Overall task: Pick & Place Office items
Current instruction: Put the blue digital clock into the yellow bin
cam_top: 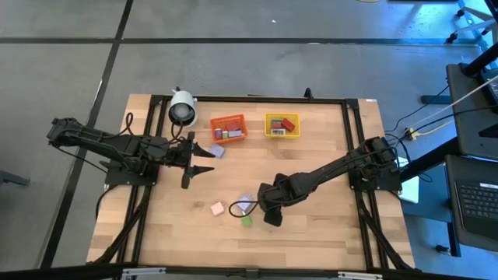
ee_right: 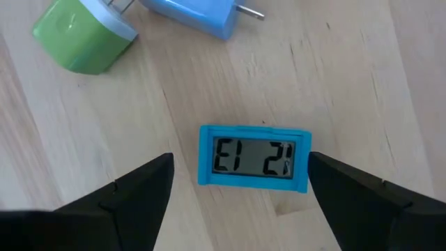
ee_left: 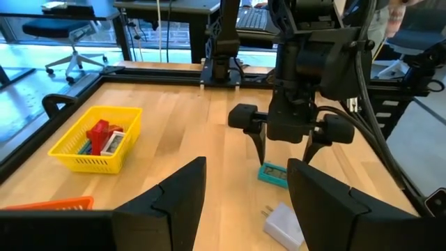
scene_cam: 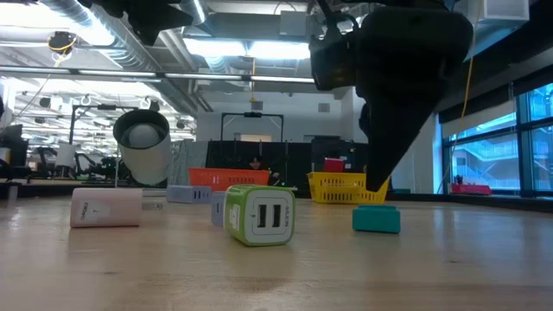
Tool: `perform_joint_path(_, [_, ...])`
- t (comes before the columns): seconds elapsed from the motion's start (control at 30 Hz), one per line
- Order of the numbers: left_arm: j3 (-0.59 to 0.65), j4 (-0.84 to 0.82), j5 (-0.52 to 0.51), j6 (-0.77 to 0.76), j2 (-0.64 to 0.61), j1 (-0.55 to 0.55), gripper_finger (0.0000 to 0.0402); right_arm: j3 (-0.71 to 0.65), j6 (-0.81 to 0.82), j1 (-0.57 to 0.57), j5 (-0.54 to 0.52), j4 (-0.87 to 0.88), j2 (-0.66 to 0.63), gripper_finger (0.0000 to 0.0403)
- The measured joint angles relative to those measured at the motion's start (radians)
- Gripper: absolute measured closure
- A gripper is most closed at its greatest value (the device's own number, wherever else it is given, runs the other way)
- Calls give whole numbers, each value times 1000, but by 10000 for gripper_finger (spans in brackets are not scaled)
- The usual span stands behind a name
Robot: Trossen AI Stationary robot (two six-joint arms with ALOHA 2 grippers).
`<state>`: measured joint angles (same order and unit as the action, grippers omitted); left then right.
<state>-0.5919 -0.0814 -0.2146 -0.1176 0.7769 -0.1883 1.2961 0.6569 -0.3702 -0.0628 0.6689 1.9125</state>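
Office items partly sit in the orange bin (cam_top: 228, 127) and yellow bin (cam_top: 282, 125), while a teal clock (ee_right: 254, 157), green plug (ee_right: 83, 33), blue plug (ee_right: 191, 15) and pink block (cam_top: 217, 208) wait nearer, the right hand (ee_right: 240, 183) spread over the clock, the left hand (cam_top: 204, 159) empty, open beside the orange bin.

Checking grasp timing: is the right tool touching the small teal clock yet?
Apart. In the right wrist view the right tool is open, and bare wood shows between its left finger and the teal clock.
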Motion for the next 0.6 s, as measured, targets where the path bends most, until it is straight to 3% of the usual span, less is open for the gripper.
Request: perform_joint_path(0.6, [0,-6,19,1,0,0,206,2,15,-1,0,-48,61,71])
